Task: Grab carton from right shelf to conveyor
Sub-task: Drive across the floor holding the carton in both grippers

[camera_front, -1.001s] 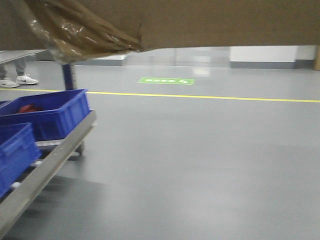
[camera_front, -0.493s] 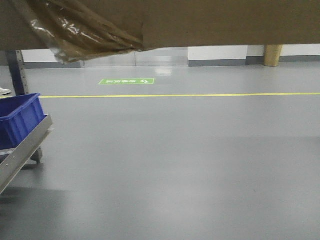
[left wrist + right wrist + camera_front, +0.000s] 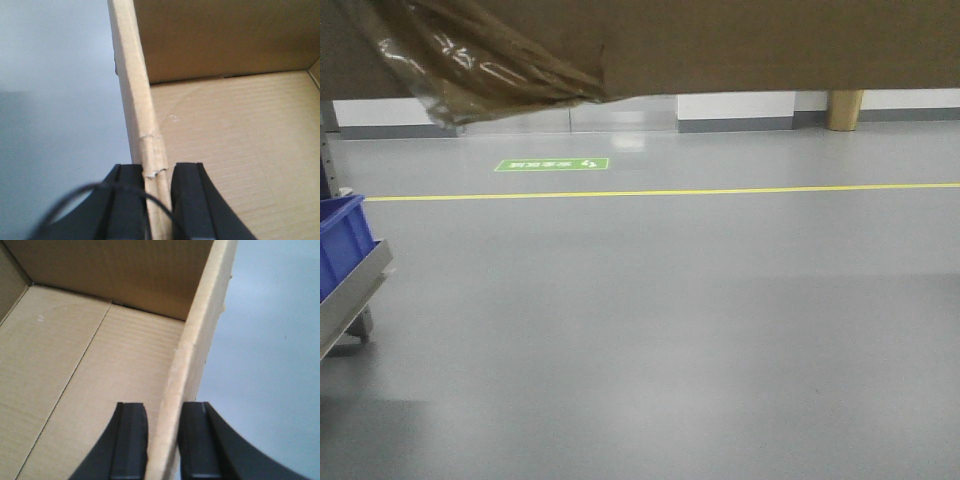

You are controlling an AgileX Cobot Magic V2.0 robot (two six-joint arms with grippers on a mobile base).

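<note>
A brown open cardboard carton (image 3: 740,45) fills the top of the front view, held up close to the camera, with crumpled clear tape (image 3: 470,65) hanging off its left part. My left gripper (image 3: 158,172) is shut on the carton's left wall (image 3: 131,85), one finger inside and one outside. My right gripper (image 3: 163,412) is shut on the carton's right wall (image 3: 202,320) the same way. The carton's inside (image 3: 235,125) is bare and empty, as the right wrist view (image 3: 75,365) also shows. The conveyor's metal frame (image 3: 350,295) shows at the left edge.
A blue bin (image 3: 340,240) sits on the conveyor frame at far left. Grey floor (image 3: 670,330) spreads ahead, crossed by a yellow line (image 3: 720,190) with a green floor sign (image 3: 552,164) behind it. A white wall and a tan pillar (image 3: 844,108) stand at the back.
The view has swung right: the blue bins and conveyor frame slid from the left middle to the far left edge, the green sign moved left, and a pillar came into view. Both grips are unchanged.
</note>
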